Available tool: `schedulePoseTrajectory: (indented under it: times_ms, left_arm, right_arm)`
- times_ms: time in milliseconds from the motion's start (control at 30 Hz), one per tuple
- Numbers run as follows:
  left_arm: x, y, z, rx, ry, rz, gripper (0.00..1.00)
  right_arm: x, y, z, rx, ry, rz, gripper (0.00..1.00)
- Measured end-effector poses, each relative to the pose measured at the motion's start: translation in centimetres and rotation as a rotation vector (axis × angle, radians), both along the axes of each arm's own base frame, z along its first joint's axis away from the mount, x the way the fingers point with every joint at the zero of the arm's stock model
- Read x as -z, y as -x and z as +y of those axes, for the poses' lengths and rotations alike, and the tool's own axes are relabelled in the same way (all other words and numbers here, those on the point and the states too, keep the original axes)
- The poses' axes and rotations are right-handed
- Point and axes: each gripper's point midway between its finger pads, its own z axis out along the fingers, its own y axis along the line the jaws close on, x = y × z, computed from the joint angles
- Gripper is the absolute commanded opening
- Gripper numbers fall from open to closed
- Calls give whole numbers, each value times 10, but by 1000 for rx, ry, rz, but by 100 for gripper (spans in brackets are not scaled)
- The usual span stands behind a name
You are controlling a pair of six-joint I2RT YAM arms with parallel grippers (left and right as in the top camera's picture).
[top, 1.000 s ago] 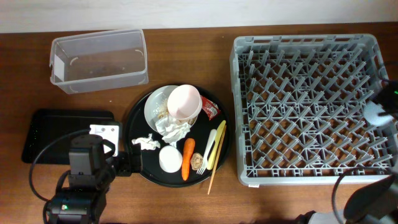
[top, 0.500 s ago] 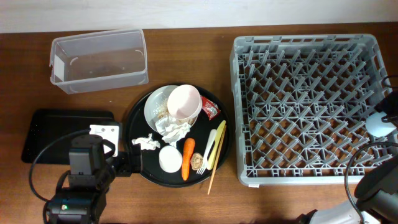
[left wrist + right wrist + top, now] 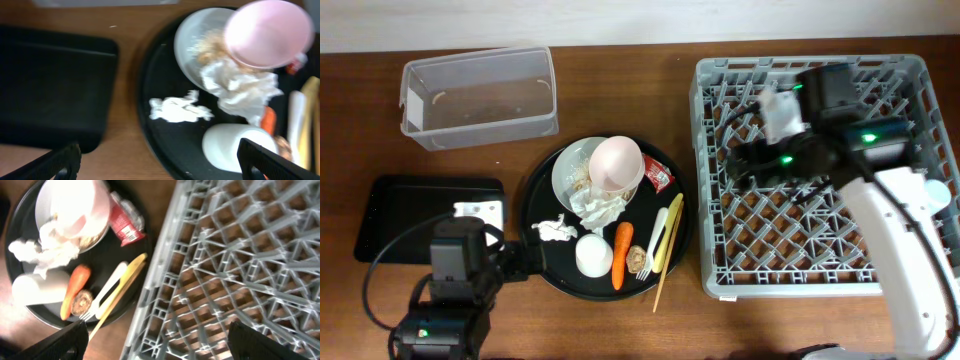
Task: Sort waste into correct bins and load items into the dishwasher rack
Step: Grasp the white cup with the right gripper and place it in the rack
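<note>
One item apparently loaded: light blue cup (image 3: 932, 192) at right edge of large grey pegged plastic rack (image 3: 706, 180) | left on round black tray (image 3: 552, 268): pink cup (image 3: 617, 162), white round dish (image 3: 568, 170), crumpled white tissues (image 3: 600, 208), orange carrot (image 3: 622, 253) | clear rectangular plastic tub (image 3: 480, 128) unfilled | left gripper (image 3: 162, 167), right gripper (image 3: 160, 345): fingers wide, holding nothing

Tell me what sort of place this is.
Probably a lab bench staged as a dish-clearing station, not a real kitchen. A grey dishwasher rack sits on a bare wooden table beside a round black tray holding a pink cup and a carrot, with a clear plastic tub nearby.
</note>
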Motion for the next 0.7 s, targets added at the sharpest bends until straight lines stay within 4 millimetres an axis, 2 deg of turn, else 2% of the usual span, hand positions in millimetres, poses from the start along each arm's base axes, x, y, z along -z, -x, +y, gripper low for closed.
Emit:
schedulePoseTrajectory:
  times_ms: [67, 100, 133, 167, 200, 233, 300, 333, 400, 533, 567, 633, 700]
  left_arm:
    - [-5, 0, 23, -109, 4, 27, 99]
    - [-20, -8, 52, -233, 7, 37, 99]
    - [-18, -8, 63, -278, 18, 83, 99]
    - [-15, -9, 79, -341, 27, 131, 99]
    - [-4, -8, 91, -385, 38, 192, 99]
    - [18, 0, 102, -434, 59, 305, 99]
    - [29, 8, 115, -491, 80, 359, 99]
    - [30, 11, 121, -518, 87, 367, 99]
    - [31, 12, 123, -526, 89, 367, 99]
    - [31, 12, 123, -526, 89, 367, 99]
    - [31, 12, 122, -523, 93, 366, 99]
    - [31, 11, 121, -520, 99, 365, 99]
    - [31, 11, 121, -518, 102, 364, 99]
  right_arm:
    - [11, 20, 62, -177, 3, 32, 93]
    - [21, 32, 89, -251, 4, 65, 93]
    - [26, 34, 99, -275, 11, 69, 93]
    - [32, 37, 118, -304, 7, 73, 93]
    - [47, 51, 151, -391, 14, 97, 93]
    - [68, 65, 185, -462, 23, 124, 93]
    - [92, 80, 217, -521, 42, 151, 93]
    - [114, 91, 234, -544, 72, 175, 93]
    - [136, 96, 253, -540, 106, 162, 93]
    - [171, 87, 264, -481, 171, 142, 93]
    - [182, 81, 265, -464, 191, 134, 81]
    - [186, 79, 265, -456, 199, 129, 61]
    - [186, 77, 265, -446, 202, 121, 54]
